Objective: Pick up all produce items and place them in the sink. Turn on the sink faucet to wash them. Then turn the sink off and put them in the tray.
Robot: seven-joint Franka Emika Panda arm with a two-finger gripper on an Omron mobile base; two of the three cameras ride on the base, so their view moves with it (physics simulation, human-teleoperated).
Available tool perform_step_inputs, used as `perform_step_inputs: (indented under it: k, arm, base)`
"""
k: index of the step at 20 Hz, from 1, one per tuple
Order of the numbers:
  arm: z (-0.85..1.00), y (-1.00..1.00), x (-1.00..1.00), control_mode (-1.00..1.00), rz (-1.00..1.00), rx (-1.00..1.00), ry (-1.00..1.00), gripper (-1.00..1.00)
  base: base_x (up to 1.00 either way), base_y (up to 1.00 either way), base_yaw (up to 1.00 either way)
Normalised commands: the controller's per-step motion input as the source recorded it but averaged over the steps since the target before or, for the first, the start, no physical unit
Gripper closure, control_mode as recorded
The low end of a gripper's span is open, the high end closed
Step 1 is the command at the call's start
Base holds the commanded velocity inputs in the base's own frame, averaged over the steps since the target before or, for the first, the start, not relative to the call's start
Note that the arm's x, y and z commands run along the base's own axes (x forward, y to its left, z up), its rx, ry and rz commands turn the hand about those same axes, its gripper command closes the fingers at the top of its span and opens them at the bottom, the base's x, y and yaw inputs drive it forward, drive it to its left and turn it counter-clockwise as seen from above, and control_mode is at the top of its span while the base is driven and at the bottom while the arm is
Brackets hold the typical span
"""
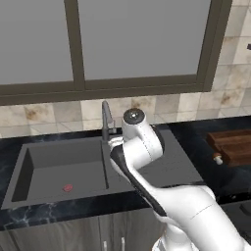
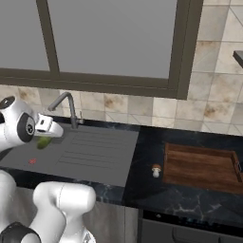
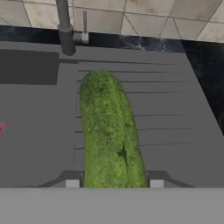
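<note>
While over the sink's ridged part, hand (image 3: 113, 183) grips the cucumber (image 3: 111, 135) betw. its 2 fingers.
Cucumber: green, held lengthwise, above drainboard beside the basin; tip pts toward tap (image 3: 65, 30).
Sink (image 1: 54, 169): dark grey, red drain mark.
Mushroom (image 2: 156, 170): on worktop (image 2: 147, 190), just left of tray (image 2: 201, 168), apart from sink.
</note>
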Motion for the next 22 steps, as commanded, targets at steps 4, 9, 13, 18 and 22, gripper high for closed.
perform_step_inputs:
  k: [4, 9, 13, 18, 22]
  arm:
    - [-0.01, 1.00, 0.00, -1.00, 0.10, -0.17, 0.04, 1.00]
    - [-0.09, 1.00, 0.01, -1.00, 0.09, -0.14, 0.04, 1.00]
    - [-0.36, 1.00, 0.01, -1.00, 0.08, -0.09, 0.01, 1.00]
    - [-0.37, 0.42, 0.05, -1.00, 0.08, -0.03, 0.10, 1.00]
    - [-0.30, 0.33, 0.48, -1.00, 0.00, -0.02, 0.07, 1.00]
  base:
    - [0.00, 0.00, 0.00]
    - [0.00, 0.00, 0.00]
    - [0.00, 0.00, 0.00]
    - [0.00, 0.00, 0.00]
    - [0.00, 0.00, 0.00]
